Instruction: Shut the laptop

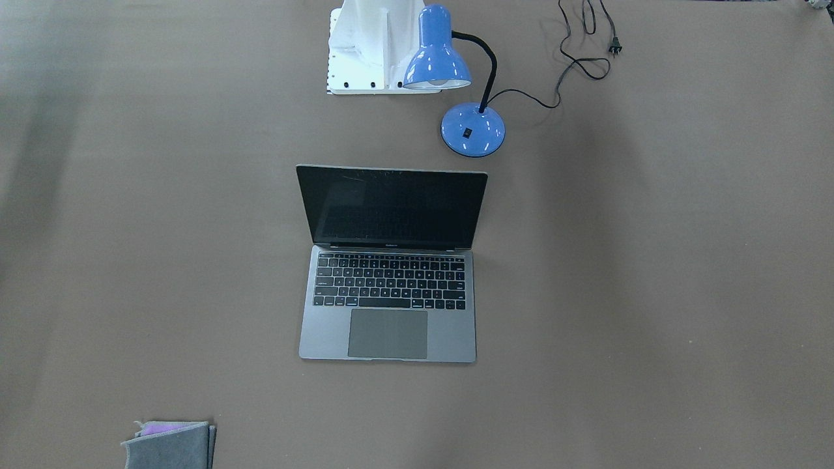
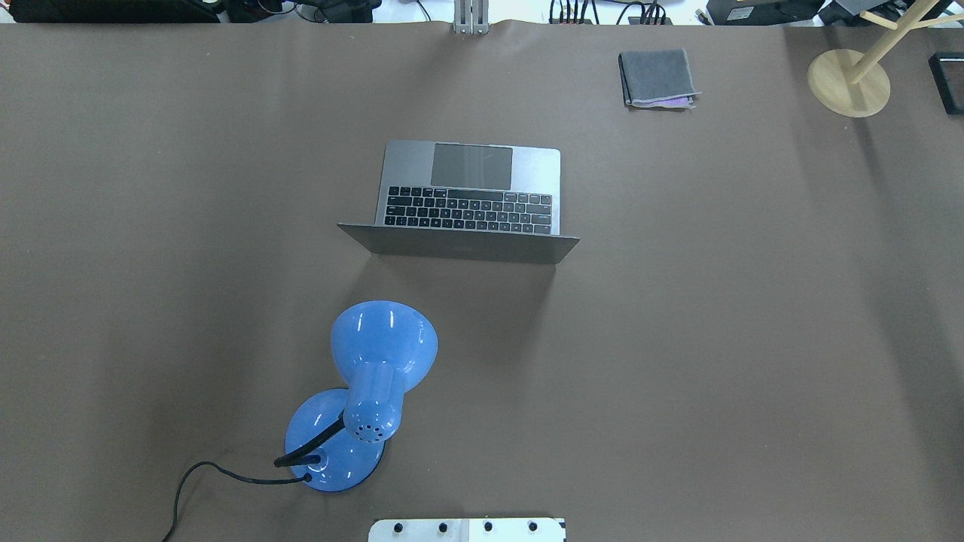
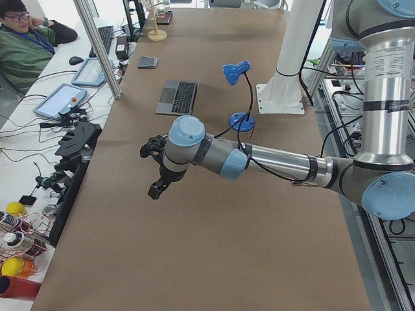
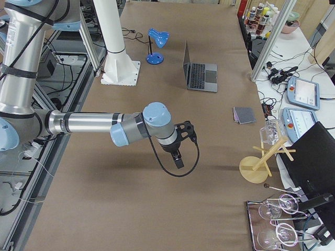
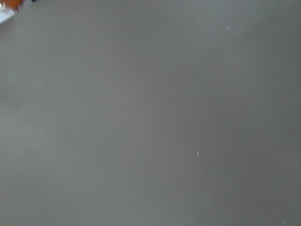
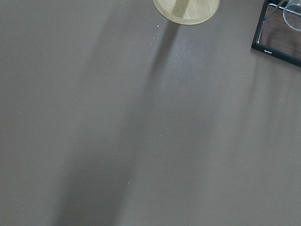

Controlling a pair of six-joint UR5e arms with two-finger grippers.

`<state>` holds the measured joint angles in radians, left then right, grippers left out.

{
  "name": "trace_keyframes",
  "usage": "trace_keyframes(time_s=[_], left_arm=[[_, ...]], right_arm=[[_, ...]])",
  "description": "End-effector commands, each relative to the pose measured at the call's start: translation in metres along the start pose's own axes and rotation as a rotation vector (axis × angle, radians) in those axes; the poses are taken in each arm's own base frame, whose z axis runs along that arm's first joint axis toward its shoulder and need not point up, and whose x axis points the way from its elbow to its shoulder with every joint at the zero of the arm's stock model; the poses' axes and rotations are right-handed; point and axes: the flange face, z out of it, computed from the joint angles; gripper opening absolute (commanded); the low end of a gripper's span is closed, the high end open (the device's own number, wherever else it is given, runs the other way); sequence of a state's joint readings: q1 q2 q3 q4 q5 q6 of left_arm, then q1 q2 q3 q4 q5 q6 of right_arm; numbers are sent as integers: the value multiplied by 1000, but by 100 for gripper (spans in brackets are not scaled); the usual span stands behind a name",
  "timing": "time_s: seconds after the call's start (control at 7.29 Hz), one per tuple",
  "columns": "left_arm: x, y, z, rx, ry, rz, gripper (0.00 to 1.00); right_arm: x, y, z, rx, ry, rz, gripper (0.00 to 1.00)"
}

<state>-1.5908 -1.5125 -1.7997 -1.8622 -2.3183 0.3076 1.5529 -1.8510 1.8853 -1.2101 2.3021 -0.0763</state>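
- Sitting open at mid-table, the laptop (image 1: 391,267) has its lid upright with the back towards the robot, and a blue lamp (image 1: 472,129) stands near behind it
- Left gripper (image 3: 157,181) and right gripper (image 4: 179,156) hover well apart from it; they hold nothing, though you cannot tell how wide they are
- Push the lid off-centre and you could skid the laptop or clip the lamp

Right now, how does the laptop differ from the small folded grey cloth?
The laptop stands open, screen raised; the cloth lies folded flat. The laptop is clearly larger than the cloth. The laptop sits at the middle of the table, the cloth near its operators' edge. Both are mostly grey.
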Motion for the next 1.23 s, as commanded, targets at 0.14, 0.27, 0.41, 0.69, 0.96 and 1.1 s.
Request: trace_keyframes(time_s=[0.14,0.27,0.41,0.69,0.96,1.1], left_arm=[[7,-6,-2,33,58,13,99],[6,-5,-2,32,59,9,99],[8,-4,-2,44,63,-5,99],[13,-10,-2,87,73,-37,99],[16,-11,-3,86,79,-71,99],[18,-11,-1,86,125,-144,99]], right_arm=[[-9,-1,1,5,-94,11,100],[-12,-2,0,7,-114,10,100],[-13,-1,1,6,-124,12,100],[-21,-3,1,5,-182,49,100],[-38,-10,9,0,-202,94,99],[-52,-16,12,12,-220,144,99]])
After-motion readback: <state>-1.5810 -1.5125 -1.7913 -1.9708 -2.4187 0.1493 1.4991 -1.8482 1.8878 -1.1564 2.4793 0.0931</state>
